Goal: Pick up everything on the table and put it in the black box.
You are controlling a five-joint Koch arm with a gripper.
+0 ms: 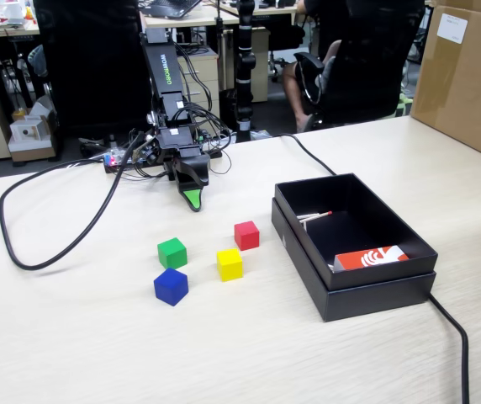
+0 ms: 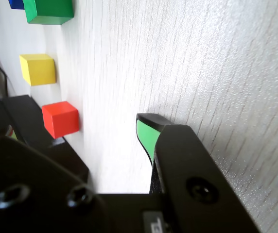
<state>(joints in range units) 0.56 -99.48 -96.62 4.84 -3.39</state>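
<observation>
**Cubes all on the table, none boxed yet**

Cubes are the whole job, and from the gripper outward the count reads plainly. The gripper hangs nose-down just above the table at the arm's base, with nothing between its jaws. Whether they are parted or closed I cannot tell: the fixed view shows one green-tipped finger in front of the other, and the wrist view shows a single green pad with bare wood-grain beside it.

Nearest the gripper lies the red cube, a little toward the black box. Beyond it sits the yellow cube, with the green cube off to its left in the fixed view and the blue cube just in front of the green one. All four rest apart from one another on the tabletop, none touching the box.

The box stands well to the right in the fixed view, open. Inside it I see only a red-and-white card and some thin pale sticks near the back corner; no cube shows there.

My judgement: nothing is done yet, and four picks and four drops remain, the red cube being the likeliest first reach
</observation>
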